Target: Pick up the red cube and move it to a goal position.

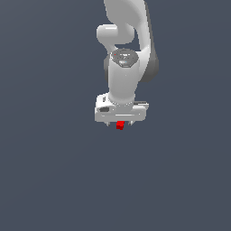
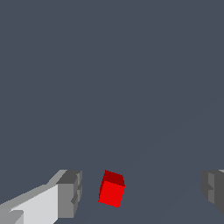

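Gripper (image 2: 142,192) stands wide, nothing held. Red cube (image 2: 111,193) sits between the fingers (image 2: 70,194), nearer one pad and turned askew to them. Risk, in my judgement: closing now could twist or nudge the cube aside.

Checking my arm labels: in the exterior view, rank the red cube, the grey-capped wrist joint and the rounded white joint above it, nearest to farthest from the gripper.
1. red cube: between the open gripper fingers.
2. grey-capped wrist joint: up the arm, above the gripper.
3. rounded white joint: higher still, toward the exterior view's left.
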`<state>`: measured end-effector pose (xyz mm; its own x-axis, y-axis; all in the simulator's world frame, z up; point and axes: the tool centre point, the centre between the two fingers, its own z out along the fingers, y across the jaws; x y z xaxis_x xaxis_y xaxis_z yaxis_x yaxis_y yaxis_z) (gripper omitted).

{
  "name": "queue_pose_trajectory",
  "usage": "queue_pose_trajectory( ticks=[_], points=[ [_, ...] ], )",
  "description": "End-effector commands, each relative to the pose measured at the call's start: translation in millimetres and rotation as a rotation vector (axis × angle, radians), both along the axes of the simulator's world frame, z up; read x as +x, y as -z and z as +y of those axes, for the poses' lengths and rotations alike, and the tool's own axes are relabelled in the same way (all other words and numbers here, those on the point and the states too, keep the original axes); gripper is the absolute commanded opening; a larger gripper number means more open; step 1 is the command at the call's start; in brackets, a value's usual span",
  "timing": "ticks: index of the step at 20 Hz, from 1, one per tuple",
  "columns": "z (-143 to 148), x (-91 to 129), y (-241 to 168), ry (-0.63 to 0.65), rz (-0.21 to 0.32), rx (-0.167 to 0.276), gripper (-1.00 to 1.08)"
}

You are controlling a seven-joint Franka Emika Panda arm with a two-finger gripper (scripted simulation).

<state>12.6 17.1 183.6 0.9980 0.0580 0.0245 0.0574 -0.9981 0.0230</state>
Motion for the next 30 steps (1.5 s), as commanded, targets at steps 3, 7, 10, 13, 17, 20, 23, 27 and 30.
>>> queue_pose_trajectory(
  ticks=[3, 7, 10, 13, 17, 20, 23, 27, 30],
  points=[
    [0.0, -0.6, 0.8, 0.002, 0.0, 0.0, 1.0],
    [-0.4, -5.2, 7.7, 0.014, 0.001, 0.001, 1.0],
    [-0.8, -11.8, 17.7, 0.033, 0.002, 0.003, 1.0],
    [-1.2, -21.3, 31.8, 0.059, 0.004, 0.005, 1.0],
    [-1.1, -38.3, 57.3, 0.107, 0.008, 0.008, 1.0],
    [-0.2, -53.9, 81.0, 0.151, 0.011, 0.011, 1.0],
    [1.5, -68.8, 103.7, 0.193, 0.014, 0.015, 1.0],
    [4.4, -84.9, 129.3, 0.24, 0.018, 0.018, 1.0],
    [6.6, -93.8, 144.0, 0.266, 0.02, 0.02, 1.0]
  ],
)
